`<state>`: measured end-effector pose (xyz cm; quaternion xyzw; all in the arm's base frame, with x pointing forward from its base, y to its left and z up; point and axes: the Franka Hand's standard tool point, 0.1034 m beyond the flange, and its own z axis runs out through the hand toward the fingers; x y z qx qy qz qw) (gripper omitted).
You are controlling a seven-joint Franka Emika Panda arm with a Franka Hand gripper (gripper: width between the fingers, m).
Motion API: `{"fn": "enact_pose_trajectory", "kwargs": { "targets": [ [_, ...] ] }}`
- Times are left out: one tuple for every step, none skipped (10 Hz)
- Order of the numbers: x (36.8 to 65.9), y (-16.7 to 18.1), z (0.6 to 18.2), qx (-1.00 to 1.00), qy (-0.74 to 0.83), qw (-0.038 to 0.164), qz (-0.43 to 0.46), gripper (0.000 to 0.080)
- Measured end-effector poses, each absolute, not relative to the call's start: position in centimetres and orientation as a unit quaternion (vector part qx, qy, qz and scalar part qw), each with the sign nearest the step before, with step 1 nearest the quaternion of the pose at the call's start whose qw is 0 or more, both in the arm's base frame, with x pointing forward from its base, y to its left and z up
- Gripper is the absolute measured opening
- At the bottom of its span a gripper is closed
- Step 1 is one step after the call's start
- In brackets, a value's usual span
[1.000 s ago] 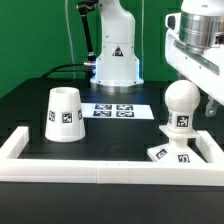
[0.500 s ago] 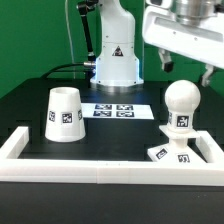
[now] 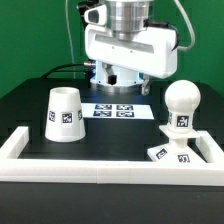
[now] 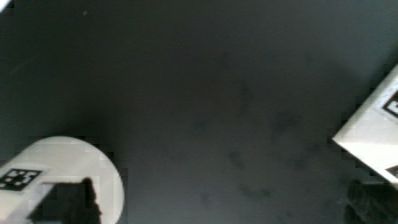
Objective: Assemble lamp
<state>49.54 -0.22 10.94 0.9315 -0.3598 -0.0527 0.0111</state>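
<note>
Matte black table (image 3: 30, 105), smooth conical shade (image 3: 64, 113)

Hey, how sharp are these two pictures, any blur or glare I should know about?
Exterior view: evenly lit and fairly sharp, tags on the shade and bulb readable, no strong glare. Wrist view: soft and blurred, mostly dark table, white parts at the edges out of focus.
</note>
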Motion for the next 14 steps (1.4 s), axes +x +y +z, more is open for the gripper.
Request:
{"fn": "enact_pose_trajectory", "kwargs": {
  "targets": [
    [49.7,0.1,11.0,0.932,-0.358,0.011,-0.052,0.0699],
    [49.8,0.2,11.1,0.933,-0.355,0.010,-0.050,0.0699],
    [49.7,0.2,10.9,0.933,-0.355,0.011,-0.051,0.0699],
    [49.9,0.5,10.8,0.943,-0.331,0.023,-0.041,0.0699],
    [50.2,1.5,10.6,0.963,-0.267,0.040,-0.021,0.0699],
    [49.9,1.1,10.6,0.976,-0.215,0.036,-0.009,0.0699],
    [49.6,0.0,10.7,0.982,-0.186,0.032,0.008,0.0699],
    [49.3,-0.7,10.7,0.986,-0.161,0.030,0.019,0.0699],
    [48.8,-2.0,10.7,0.989,-0.142,0.028,0.022,0.0699],
    [48.7,-3.5,10.8,0.990,-0.135,0.027,0.022,0.0699],
    [48.6,-5.1,10.7,0.991,-0.130,0.028,0.019,0.0699],
    [48.5,-6.1,10.5,0.990,-0.139,0.029,0.015,0.0699],
    [48.5,-5.5,10.5,0.991,-0.134,0.028,0.015,0.0699],
    [48.5,-5.4,10.4,0.991,-0.131,0.028,0.015,0.0699]
  ]
}}
